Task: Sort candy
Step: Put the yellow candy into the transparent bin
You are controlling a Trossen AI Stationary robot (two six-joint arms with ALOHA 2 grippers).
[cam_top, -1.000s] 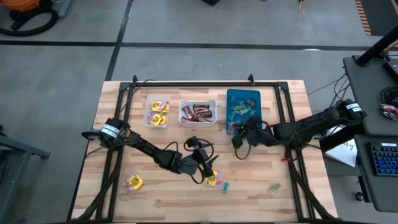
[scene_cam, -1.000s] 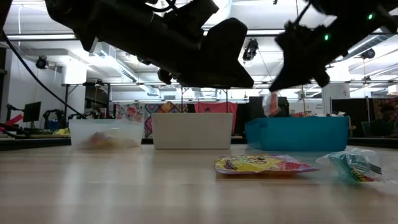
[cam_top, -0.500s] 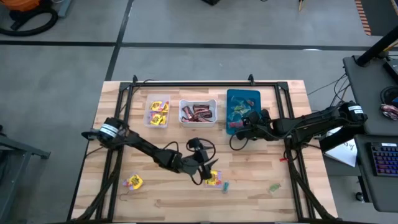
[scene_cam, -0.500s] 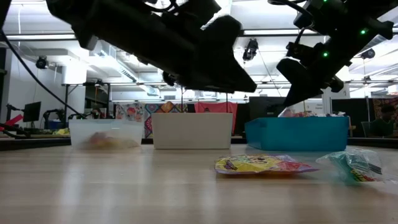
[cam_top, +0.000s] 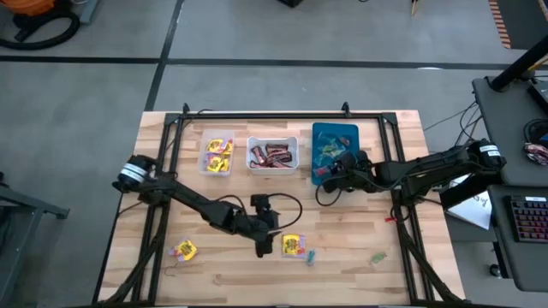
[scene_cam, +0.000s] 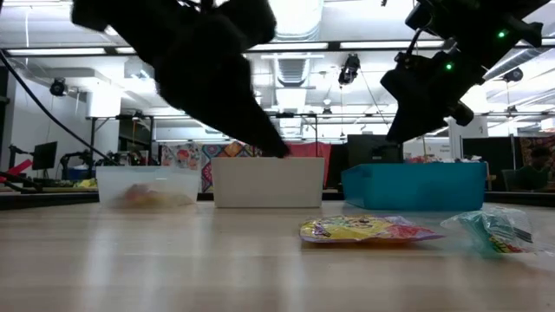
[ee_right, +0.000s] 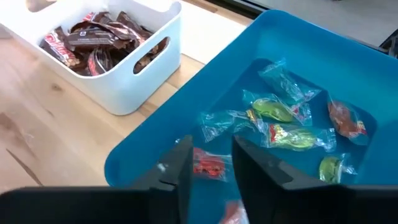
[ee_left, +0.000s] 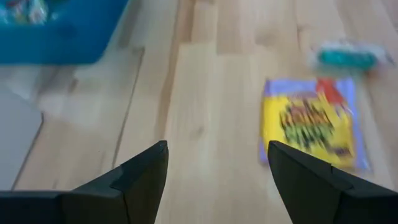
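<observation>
Candy sorted by kind: yellow packets in clear bin, brown bars in white bin, small pieces in blue bin. Right gripper over blue bin, jaws narrow, red piece between, seemingly dropping. Left gripper jaws wide, empty, near yellow packet on table.

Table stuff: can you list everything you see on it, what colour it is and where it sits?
clear bin: one, see-through, back left, yellow packets inside
white bin: one, back middle, holding dark brown-red bars
blue bin: one, back right, small wrapped green and red pieces inside
yellow packet: one, front middle, a small teal piece beside it
second yellow packet: one, front left
green piece: one, front right
left gripper: open, just left of the middle yellow packet
right gripper: jaws parted, at the blue bin's near edge
</observation>
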